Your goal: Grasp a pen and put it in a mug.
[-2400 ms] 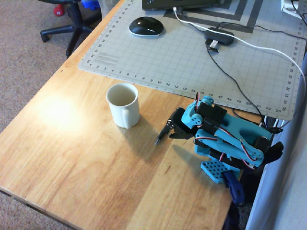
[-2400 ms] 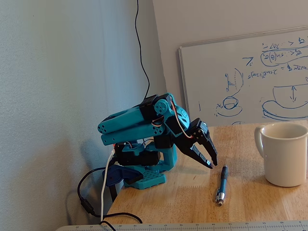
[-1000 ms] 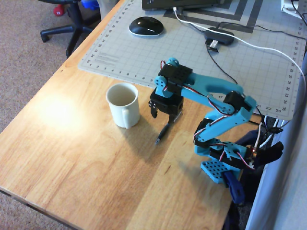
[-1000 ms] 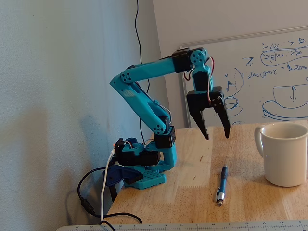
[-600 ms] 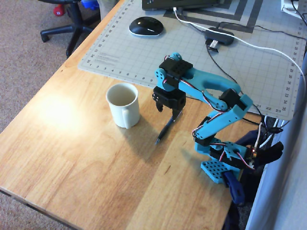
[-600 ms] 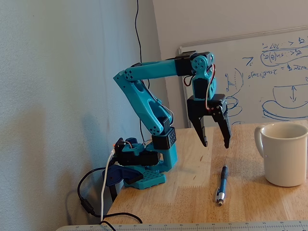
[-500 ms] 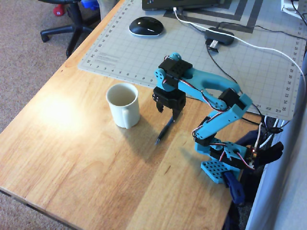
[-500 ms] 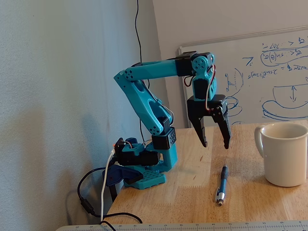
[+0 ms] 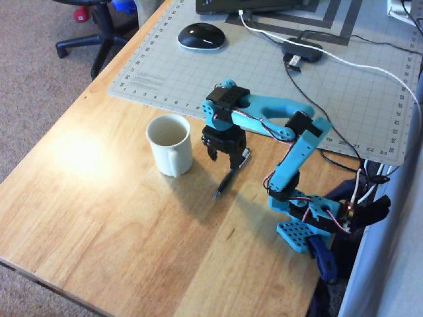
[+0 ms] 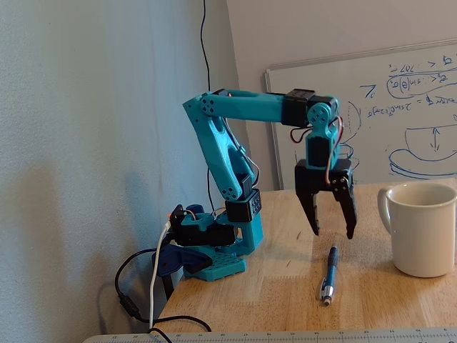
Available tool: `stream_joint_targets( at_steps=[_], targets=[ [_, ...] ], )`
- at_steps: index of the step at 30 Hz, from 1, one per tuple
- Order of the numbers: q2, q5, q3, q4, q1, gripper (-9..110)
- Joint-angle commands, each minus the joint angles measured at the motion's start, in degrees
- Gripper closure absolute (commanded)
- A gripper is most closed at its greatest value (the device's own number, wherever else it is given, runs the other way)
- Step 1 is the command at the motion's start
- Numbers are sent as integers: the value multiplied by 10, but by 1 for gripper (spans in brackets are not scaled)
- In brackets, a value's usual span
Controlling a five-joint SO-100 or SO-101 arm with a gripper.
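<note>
The pen (image 9: 228, 177) is slim and dark with a silver end. It lies flat on the wooden table, just right of the mug in the overhead view. In the fixed view the pen (image 10: 330, 275) lies below the gripper. The cream-white mug (image 9: 170, 144) stands upright with its handle toward the front; it also shows at the right of the fixed view (image 10: 423, 227). My gripper (image 9: 223, 157) points down with its jaws open and empty. In the fixed view the gripper (image 10: 333, 232) hangs a little above the pen, not touching it.
A grey cutting mat (image 9: 330, 86) covers the far part of the table, with a computer mouse (image 9: 201, 35), a black hub (image 9: 302, 51) and cables on it. The arm's base (image 9: 310, 221) is clamped at the table's right edge. A whiteboard (image 10: 407, 121) stands behind.
</note>
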Motion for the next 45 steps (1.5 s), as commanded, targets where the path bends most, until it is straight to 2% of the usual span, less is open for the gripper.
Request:
stream_joint_targets(
  at_steps=[1, 21, 33, 45],
  targets=[
    [-20, -8, -41, -42, 7, 81],
    [-145, -7, -33, -51, 8, 80],
    [-163, -7, -33, -52, 12, 81],
    [-157, -9, -42, -58, 7, 95]
  ],
)
